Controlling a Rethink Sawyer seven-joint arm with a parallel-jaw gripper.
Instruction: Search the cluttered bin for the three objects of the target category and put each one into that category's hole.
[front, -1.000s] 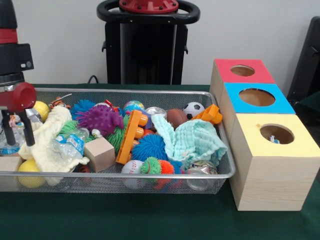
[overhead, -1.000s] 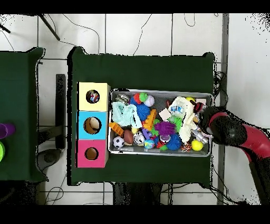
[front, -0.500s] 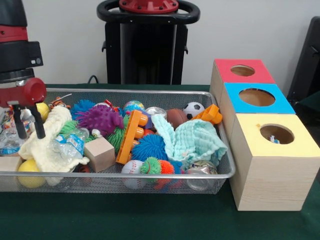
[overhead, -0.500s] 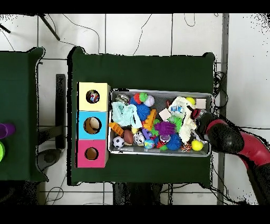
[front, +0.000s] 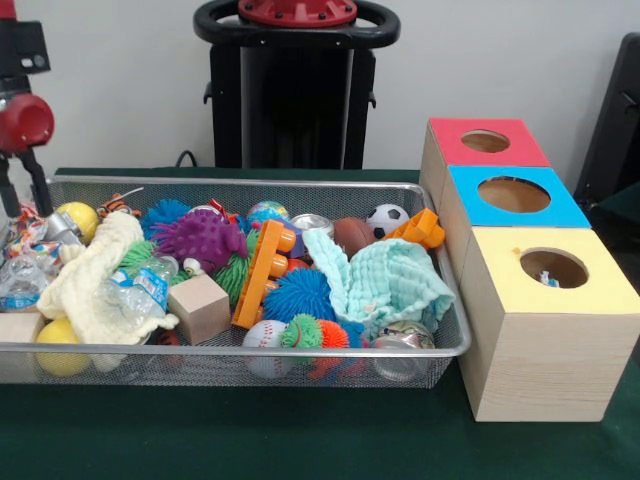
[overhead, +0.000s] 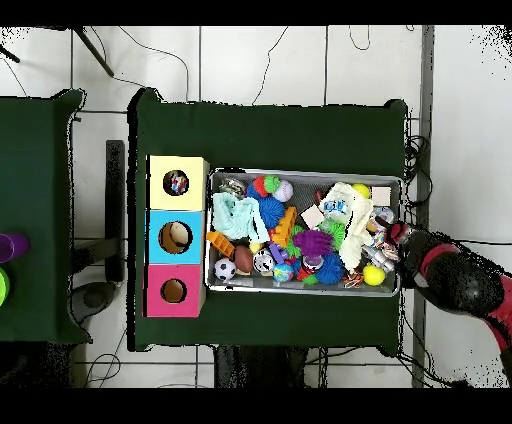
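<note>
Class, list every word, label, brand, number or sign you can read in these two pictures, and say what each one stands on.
No text can be read in either view.
Plastic bottle in the wire mesh bin: a blue and white label, its print too small to read.
Yellow-topped box, blue-topped box, red-topped box: plain coloured tops, no lettering.

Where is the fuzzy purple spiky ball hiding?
In the front view, the purple spiky rubber ball sits toward the back of the silver wire mesh bin, left of the orange plastic block and right of the cream knitted cloth.
</note>
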